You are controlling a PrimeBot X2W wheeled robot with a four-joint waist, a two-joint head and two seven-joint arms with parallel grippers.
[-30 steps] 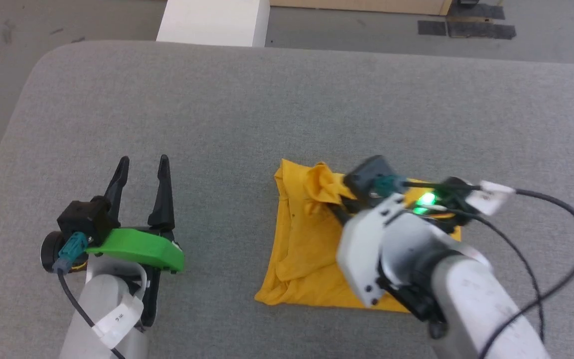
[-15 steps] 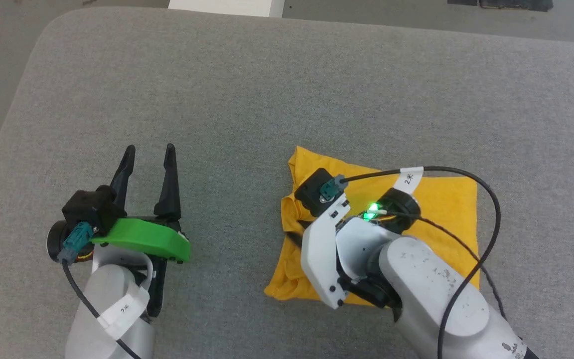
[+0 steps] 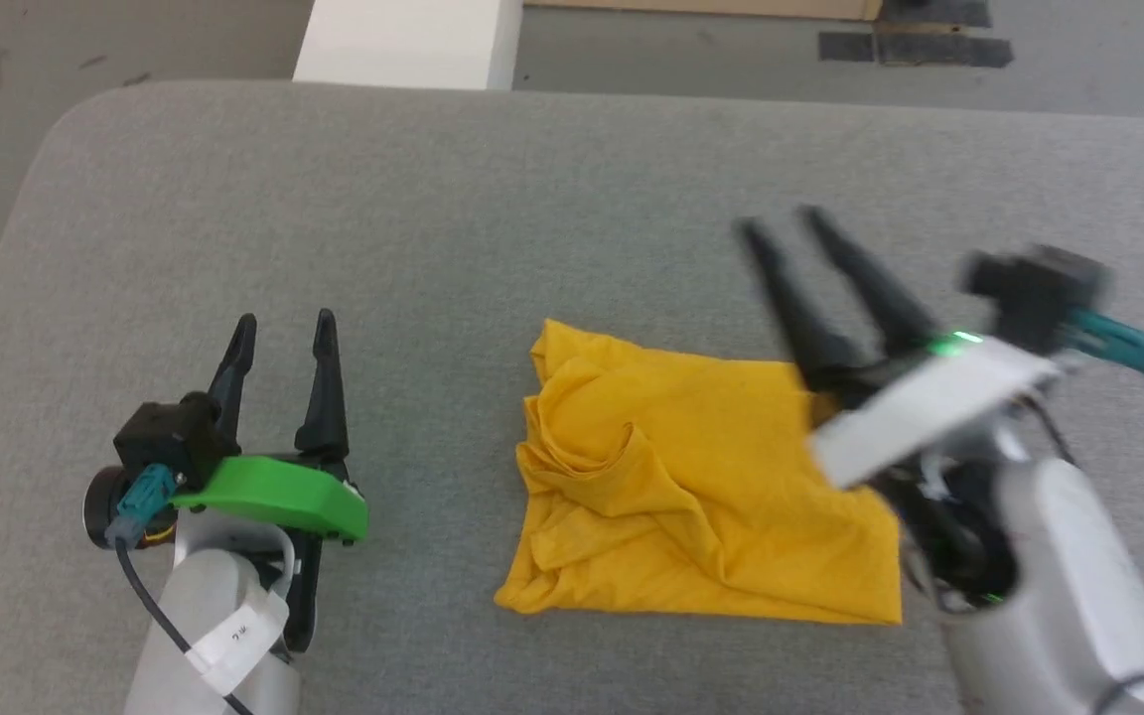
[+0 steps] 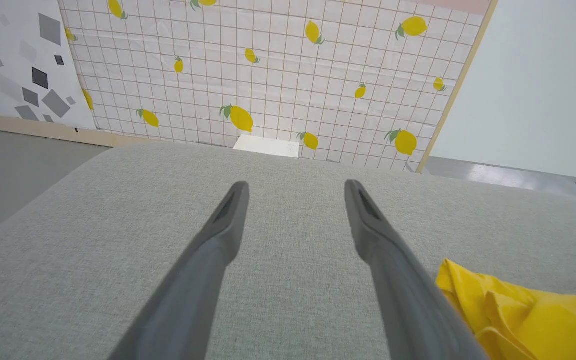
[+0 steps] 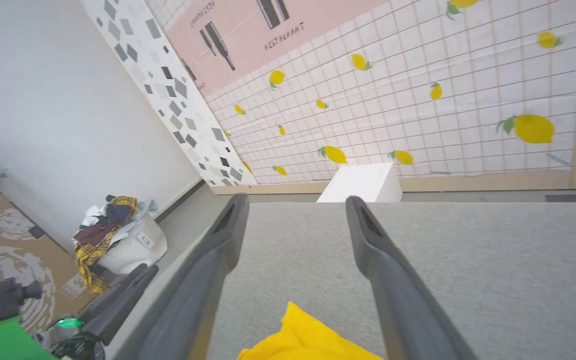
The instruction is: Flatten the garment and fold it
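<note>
The garment lies folded into a rough, wrinkled mustard-yellow rectangle on the grey table; only plain yellow fabric shows. One corner of the garment appears in the left wrist view, and another bit of it in the right wrist view. My right gripper is open and lifted above the table at the garment's right edge, holding nothing. My left gripper stands open and empty over bare table to the garment's left. The right gripper and the left gripper show spread jaws.
A white box stands on the floor beyond the table's far edge, with dark tape patches further right. A lemon-print tiled wall panel rises behind. A bin heaped with clothes sits on the floor off the table's left.
My right gripper has let go of the garment, opened, and swung up and to the right off the cloth. The garment now lies flatter. The head camera shifted; the left arm stayed put.
</note>
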